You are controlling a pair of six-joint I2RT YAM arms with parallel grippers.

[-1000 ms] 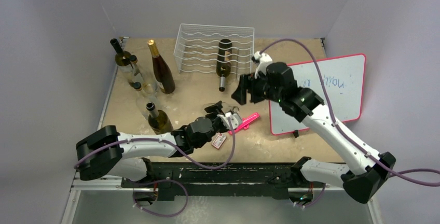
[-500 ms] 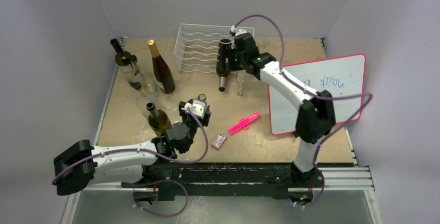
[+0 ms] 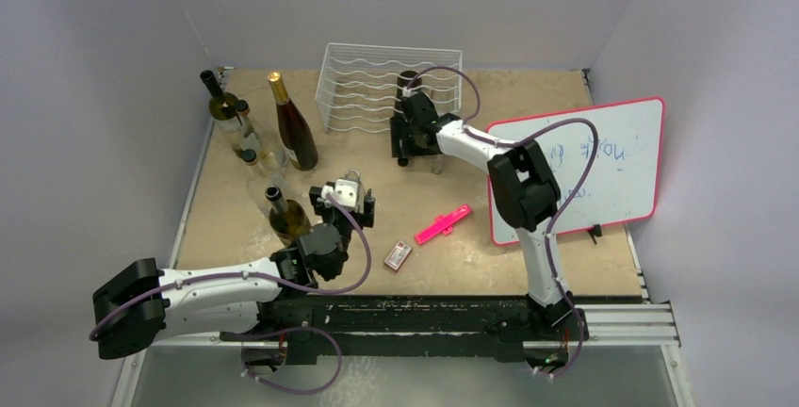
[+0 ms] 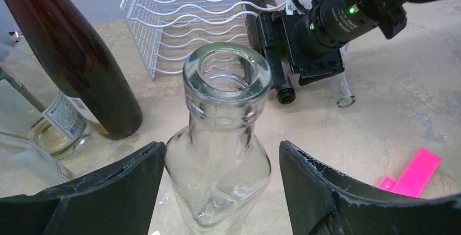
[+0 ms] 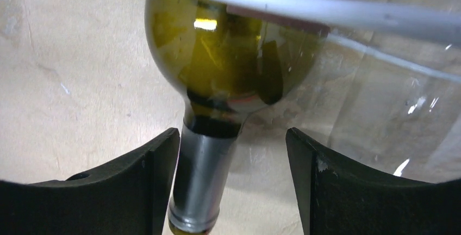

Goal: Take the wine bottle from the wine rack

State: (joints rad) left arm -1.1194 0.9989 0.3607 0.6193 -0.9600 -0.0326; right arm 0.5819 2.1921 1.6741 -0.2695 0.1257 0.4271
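From the top view I am counting one white wire wine rack, one wine bottle lying in it, and five upright bottles grouped to the left of the left gripper. That gripper is straddling one small clear bottle. One pink clip and one small card are lying to its right. One whiteboard is carrying blue writing that I cannot read. The right gripper is sitting at the wine bottle's neck, at the front of the rack.

In the left wrist view, the fingers are standing apart on either side of the clear bottle's shoulders, with a slim gap on the right. A label on a pale bottle to the left is starting with "WEI".

The right wrist view is showing an olive-green shoulder and a dark neck under grey foil, running toward the camera. The jaws are standing wide around the neck, with a clear gap on the right. A white rack rod is crossing the shoulder. The dark red label above is too cropped to read. One clear bottle is lying beside it to the right.
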